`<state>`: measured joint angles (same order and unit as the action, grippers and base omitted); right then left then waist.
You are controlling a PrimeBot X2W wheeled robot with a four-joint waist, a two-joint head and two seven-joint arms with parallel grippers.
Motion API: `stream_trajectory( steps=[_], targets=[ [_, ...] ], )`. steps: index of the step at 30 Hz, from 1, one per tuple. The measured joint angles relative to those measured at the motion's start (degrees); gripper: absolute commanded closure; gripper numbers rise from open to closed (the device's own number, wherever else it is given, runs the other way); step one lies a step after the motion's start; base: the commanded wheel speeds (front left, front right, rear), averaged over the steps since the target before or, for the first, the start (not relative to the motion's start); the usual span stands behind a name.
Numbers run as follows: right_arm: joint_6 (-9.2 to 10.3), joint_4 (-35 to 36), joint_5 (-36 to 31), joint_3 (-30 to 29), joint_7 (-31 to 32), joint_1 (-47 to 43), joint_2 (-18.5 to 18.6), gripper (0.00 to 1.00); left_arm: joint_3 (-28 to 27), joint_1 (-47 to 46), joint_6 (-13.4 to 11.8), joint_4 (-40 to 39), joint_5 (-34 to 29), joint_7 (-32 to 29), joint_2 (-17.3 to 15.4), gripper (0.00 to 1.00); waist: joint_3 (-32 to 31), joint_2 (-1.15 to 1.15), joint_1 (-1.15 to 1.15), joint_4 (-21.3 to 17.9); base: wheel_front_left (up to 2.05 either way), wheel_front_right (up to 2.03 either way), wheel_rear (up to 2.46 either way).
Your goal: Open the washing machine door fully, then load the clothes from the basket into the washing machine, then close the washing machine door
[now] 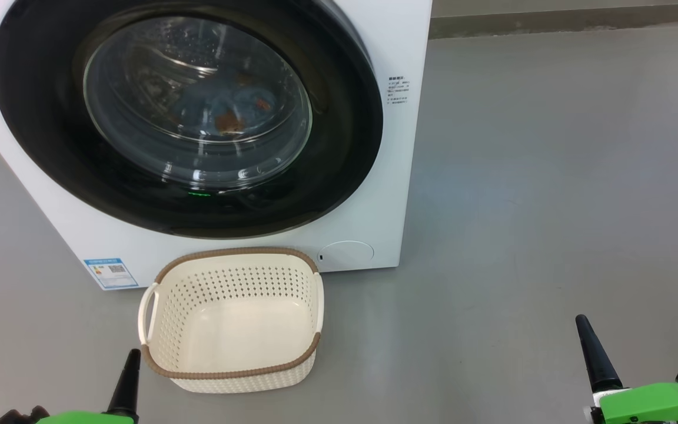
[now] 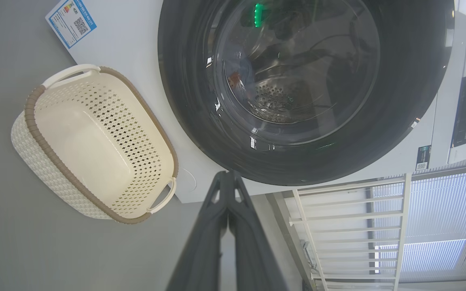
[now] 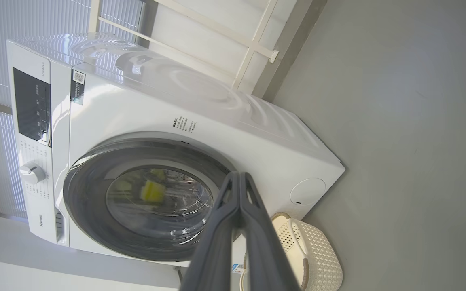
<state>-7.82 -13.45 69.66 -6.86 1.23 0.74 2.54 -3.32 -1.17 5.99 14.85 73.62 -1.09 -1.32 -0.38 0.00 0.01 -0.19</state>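
Observation:
The washing machine [image 1: 398, 147] is a white box with its round black door [image 1: 39, 135] closed flat against the front. Through the glass window I see the clothes [image 1: 227, 109], light blue with orange-brown patches, inside the drum. The cream basket [image 1: 233, 321] with a brown rim sits on the floor just before the machine, with nothing in it; the basket [image 2: 91, 141] and the door [image 2: 184, 101] are in the left wrist view too. My left gripper [image 1: 132, 356] is shut at the lower left, beside the basket. My right gripper [image 1: 581, 323] is shut at the lower right, away from everything.
Grey floor [image 1: 551, 176] stretches wide to the right of the machine. A blue label sticker [image 1: 110, 272] marks the machine's lower left corner. In the wrist views a white railing [image 2: 346, 226] and window blinds stand behind the washing machine [image 3: 217, 121].

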Motion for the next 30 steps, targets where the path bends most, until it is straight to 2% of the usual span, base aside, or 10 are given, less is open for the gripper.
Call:
stream_trajectory(
  steps=[30],
  targets=[
    [0.42,-1.83,20.38,-0.93,4.66,2.37,-0.01,1.0,-1.09,-2.4,0.92,0.29,17.0,-4.79,-0.22,1.0,0.53,0.0,0.0,0.18,0.0,0.0,0.0]
  ],
)
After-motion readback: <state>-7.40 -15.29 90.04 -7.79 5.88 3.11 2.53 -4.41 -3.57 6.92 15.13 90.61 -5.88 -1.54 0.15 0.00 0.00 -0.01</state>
